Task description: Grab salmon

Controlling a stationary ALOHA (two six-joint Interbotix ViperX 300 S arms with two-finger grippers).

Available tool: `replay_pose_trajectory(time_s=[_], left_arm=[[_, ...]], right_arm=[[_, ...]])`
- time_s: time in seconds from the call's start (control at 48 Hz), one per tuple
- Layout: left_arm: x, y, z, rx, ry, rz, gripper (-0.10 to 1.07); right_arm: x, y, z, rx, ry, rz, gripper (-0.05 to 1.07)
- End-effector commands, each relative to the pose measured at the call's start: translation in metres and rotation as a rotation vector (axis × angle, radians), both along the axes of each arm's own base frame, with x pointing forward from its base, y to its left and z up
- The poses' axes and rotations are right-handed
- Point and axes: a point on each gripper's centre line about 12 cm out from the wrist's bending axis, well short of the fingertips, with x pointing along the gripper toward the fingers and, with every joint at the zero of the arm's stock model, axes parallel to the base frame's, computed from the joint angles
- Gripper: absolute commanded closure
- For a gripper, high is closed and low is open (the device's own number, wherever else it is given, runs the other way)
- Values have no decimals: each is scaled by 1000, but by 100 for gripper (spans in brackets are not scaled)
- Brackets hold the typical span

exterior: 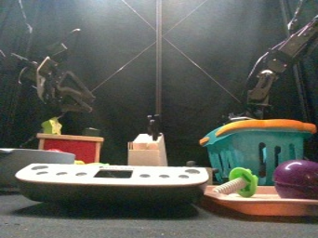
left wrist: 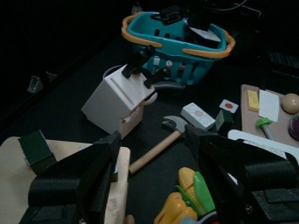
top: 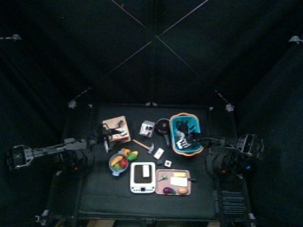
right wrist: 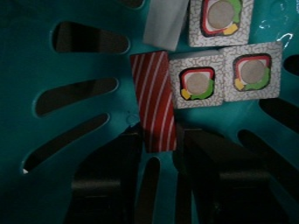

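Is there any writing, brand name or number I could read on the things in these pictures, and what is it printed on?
No text can be read anywhere.
Sushi cards in the teal basket: pictures only, no legible words.
White calculator-like device: keys too small to read.
Small white box: markings blurred.

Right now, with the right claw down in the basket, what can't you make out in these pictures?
- Front view: the basket wall hides its contents.
- Top view: the right arm covers part of the basket's inside; what shows is too small to name.
- Right wrist view: one end of the red striped piece lies between the dark jaws of the right claw; contact cannot be told.
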Motion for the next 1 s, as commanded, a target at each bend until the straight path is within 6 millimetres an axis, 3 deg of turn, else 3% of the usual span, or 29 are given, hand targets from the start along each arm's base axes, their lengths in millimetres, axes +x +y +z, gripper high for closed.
replay_pose_trajectory(time_s=[0.0, 0.979], left_arm=[[2, 2, 5, 6, -16, 2, 3], [1, 1, 3, -8, -14, 6, 3]], right_arm=[[3, -3, 19, -35, -60, -1, 32], [1, -3, 37, -56, -64, 7, 33]])
